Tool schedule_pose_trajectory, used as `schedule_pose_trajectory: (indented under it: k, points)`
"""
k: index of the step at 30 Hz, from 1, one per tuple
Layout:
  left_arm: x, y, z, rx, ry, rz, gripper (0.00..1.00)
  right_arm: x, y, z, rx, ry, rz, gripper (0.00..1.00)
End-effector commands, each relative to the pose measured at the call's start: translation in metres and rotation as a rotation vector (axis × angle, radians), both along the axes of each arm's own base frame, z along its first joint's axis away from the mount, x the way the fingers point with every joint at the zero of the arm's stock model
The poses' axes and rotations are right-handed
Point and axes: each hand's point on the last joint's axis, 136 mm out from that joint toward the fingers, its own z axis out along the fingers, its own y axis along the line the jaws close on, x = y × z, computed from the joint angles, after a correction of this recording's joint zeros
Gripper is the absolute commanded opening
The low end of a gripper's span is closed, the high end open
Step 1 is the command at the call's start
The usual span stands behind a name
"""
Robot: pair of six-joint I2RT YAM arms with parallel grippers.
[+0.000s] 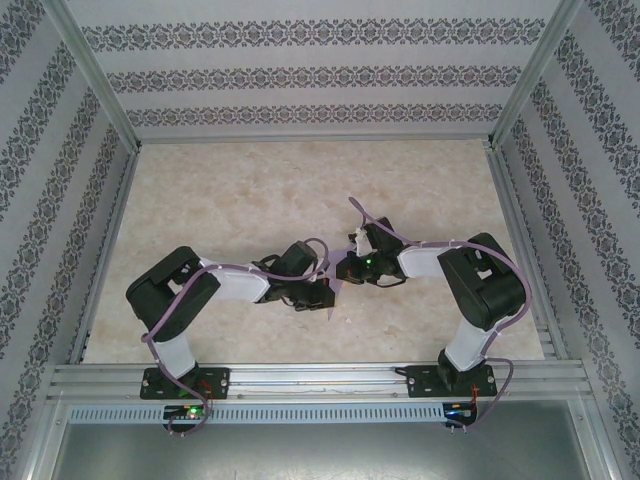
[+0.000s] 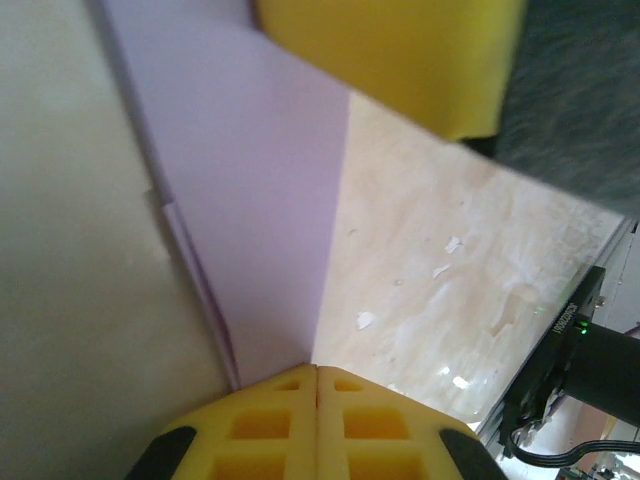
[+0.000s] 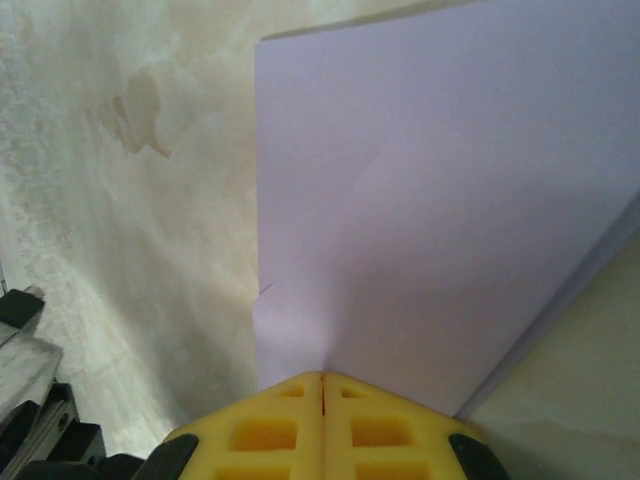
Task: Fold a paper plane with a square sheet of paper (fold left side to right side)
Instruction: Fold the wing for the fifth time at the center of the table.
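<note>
At the middle of the table [image 1: 250, 190], on my overhead feed, both arms reach inward and their tips meet, with the left end effector [image 1: 322, 297] just beside the right end effector [image 1: 350, 268]. Between them I can make out a thin sliver of the lilac sheet of paper [image 1: 337, 285]. Its face shows from above, so it appears to be lying flat rather than lifted, though that view is too small for me to be sure.

On the left wrist feed, the left end effector [image 2: 317, 400] has its yellow fingers pressed together, and the paper [image 2: 260, 200] runs down to the seam between them. I read that as the closed tips pressing down on the sheet. Along the paper's left border I see a second layer, so the sheet is doubled over there. At the top of that feed, a yellow finger [image 2: 400, 60] of the other arm sits against the paper, with the marbled table [image 2: 450, 260] behind.

On the right wrist feed, the right end effector [image 3: 322, 400] is likewise closed and pressing down on the paper [image 3: 430, 200], which shows faint creases and a small notch on its left edge.
</note>
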Motion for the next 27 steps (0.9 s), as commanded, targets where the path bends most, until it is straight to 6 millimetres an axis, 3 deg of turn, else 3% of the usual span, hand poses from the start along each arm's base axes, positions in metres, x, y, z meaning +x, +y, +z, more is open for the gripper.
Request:
schedule_pose_trajectory:
  k: [1,7,11,19,27]
  points:
    - [-0.009,0.016,-0.018,0.052,0.028,0.007,0.02,-0.014,-0.018,-0.025,-0.131,0.059,-0.011,0.00]
    - [-0.016,0.024,-0.025,0.067,0.045,0.017,0.01,0.006,-0.001,0.020,-0.030,-0.032,0.018,0.00]
    - [-0.017,0.024,-0.025,0.061,0.044,0.018,0.01,0.021,0.002,0.036,0.002,-0.068,0.012,0.00]
    - [-0.012,0.017,-0.013,0.026,0.023,0.014,0.01,0.034,-0.009,0.015,-0.040,-0.038,-0.019,0.00]
    - [0.002,-0.003,0.023,-0.051,-0.021,-0.007,0.01,0.027,-0.027,-0.016,-0.124,0.021,-0.042,0.00]
